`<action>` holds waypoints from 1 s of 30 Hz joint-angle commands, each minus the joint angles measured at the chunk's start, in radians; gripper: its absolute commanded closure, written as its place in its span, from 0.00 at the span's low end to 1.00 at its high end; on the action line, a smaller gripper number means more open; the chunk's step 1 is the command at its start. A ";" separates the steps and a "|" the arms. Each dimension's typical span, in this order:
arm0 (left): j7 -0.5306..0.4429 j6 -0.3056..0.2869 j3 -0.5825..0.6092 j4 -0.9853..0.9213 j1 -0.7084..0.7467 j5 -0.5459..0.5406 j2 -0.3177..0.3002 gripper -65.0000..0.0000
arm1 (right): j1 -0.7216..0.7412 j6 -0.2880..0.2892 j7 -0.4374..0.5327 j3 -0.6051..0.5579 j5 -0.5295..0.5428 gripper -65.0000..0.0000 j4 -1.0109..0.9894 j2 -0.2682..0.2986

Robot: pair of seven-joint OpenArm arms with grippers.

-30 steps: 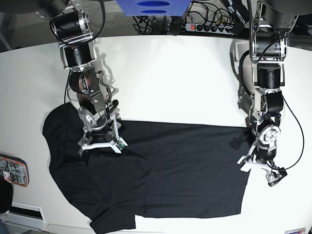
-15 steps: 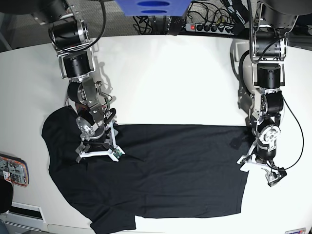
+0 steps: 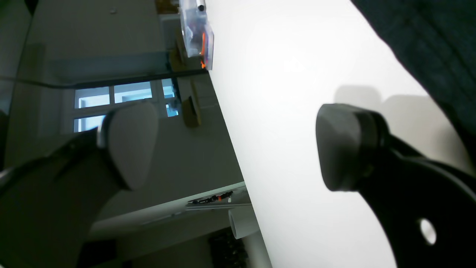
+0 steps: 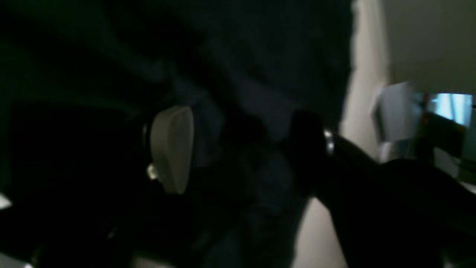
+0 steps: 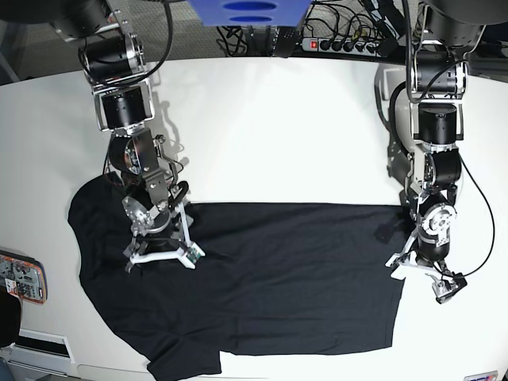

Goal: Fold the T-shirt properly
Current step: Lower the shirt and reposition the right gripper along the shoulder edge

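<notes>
The black T-shirt [image 5: 262, 278] lies spread on the white table [image 5: 278, 135], sleeves to the left and hem to the right. My right gripper [image 5: 159, 255] hovers over the shirt's upper left part. In the right wrist view its jaws [image 4: 238, 149] stand apart with dark cloth [image 4: 241, 93] between the fingers. My left gripper [image 5: 418, 274] sits at the shirt's right hem edge. In the left wrist view it [image 3: 238, 149] is open and empty over bare table, with the shirt's edge [image 3: 427, 37] at the upper right.
An orange-edged device [image 5: 20, 278] lies at the table's left edge. A power strip and cables [image 5: 341, 44] run behind the table's far edge. The table's near edge [image 5: 444, 373] is close to the shirt's lower side.
My right gripper has moved left and down on the shirt. The cloth wrinkle beside it has flattened and the shirt's left part shifted slightly left. The left arm has not moved.
</notes>
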 commanded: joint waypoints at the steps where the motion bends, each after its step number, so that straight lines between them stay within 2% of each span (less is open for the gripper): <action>1: 0.000 0.020 -0.003 0.018 -0.028 0.004 -0.013 0.00 | 0.025 -0.012 0.008 0.003 -0.006 0.38 -0.003 0.003; 8: 0.000 0.020 -0.005 0.018 -0.028 0.004 -0.013 0.00 | 0.130 -0.012 0.032 0.006 -0.006 0.38 -0.051 0.003; 21: 0.000 0.020 -0.008 0.018 0.000 -0.024 -0.010 0.00 | 0.128 -0.012 0.035 0.007 -0.006 0.38 -0.040 0.003; 23: 0.000 0.020 -0.009 0.018 0.004 -0.101 0.005 0.00 | 0.126 -0.012 0.035 0.010 0.031 0.38 0.012 0.006; 30: 0.000 0.017 -0.002 0.018 0.004 -0.585 0.008 0.00 | 0.053 -0.012 0.026 0.205 0.372 0.38 0.213 0.009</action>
